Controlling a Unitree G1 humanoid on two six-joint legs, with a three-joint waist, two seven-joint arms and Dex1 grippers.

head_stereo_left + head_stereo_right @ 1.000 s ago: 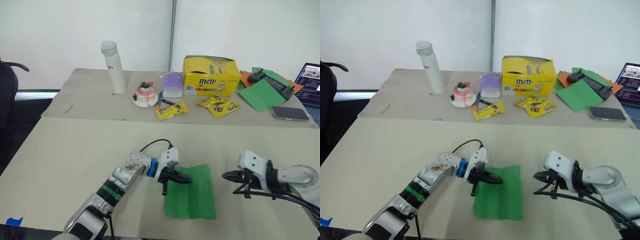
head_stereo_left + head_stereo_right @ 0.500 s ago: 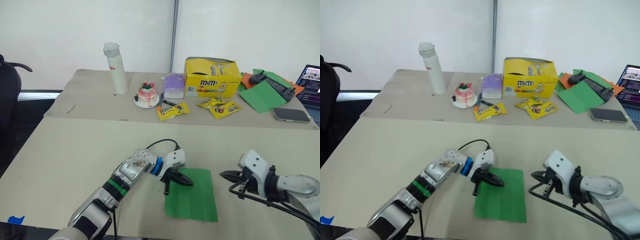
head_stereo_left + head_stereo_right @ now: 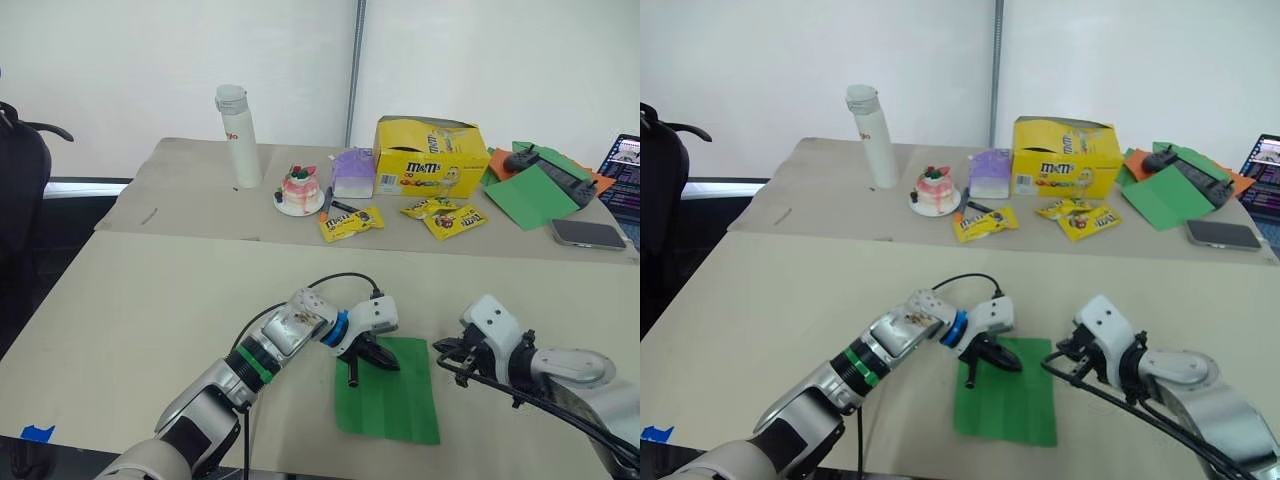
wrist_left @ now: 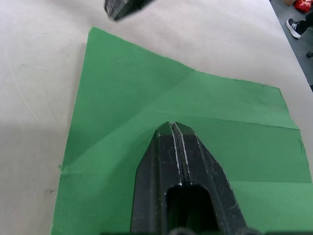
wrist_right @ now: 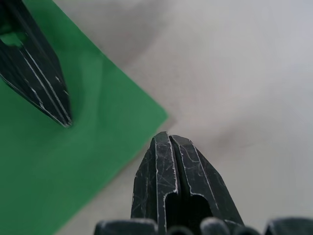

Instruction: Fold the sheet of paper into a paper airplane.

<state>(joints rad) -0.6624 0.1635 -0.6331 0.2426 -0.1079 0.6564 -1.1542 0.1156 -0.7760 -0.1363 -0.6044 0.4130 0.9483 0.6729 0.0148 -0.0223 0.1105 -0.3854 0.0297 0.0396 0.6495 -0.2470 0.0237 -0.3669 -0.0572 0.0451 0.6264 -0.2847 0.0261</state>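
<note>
The sheet of paper [image 3: 390, 398] is bright green and lies flat on the near table, with diagonal and lengthwise creases [image 4: 146, 115]. My left gripper [image 3: 393, 365] is shut, and its tip [image 4: 172, 125] rests over the sheet's far left part with nothing between the fingers. My right gripper [image 3: 439, 346] is also shut and empty. Its tip [image 5: 164, 135] hovers over bare table just off the sheet's far right corner [image 5: 164, 116]. The two tips point at each other across the sheet's right edge. A paper airplane is out of view.
On the far table stand a yellow candy box [image 3: 430, 157], a white bottle [image 3: 238, 135], a small cake [image 3: 299, 190], a purple box [image 3: 353, 172] and candy packets [image 3: 348, 223]. Further right are another green sheet on orange paper [image 3: 535, 192], a phone [image 3: 592, 233] and a laptop [image 3: 626, 170].
The view has shifted. My right gripper has come in leftward, closer to the sheet's right edge. The left gripper stays over the sheet's far left part.
</note>
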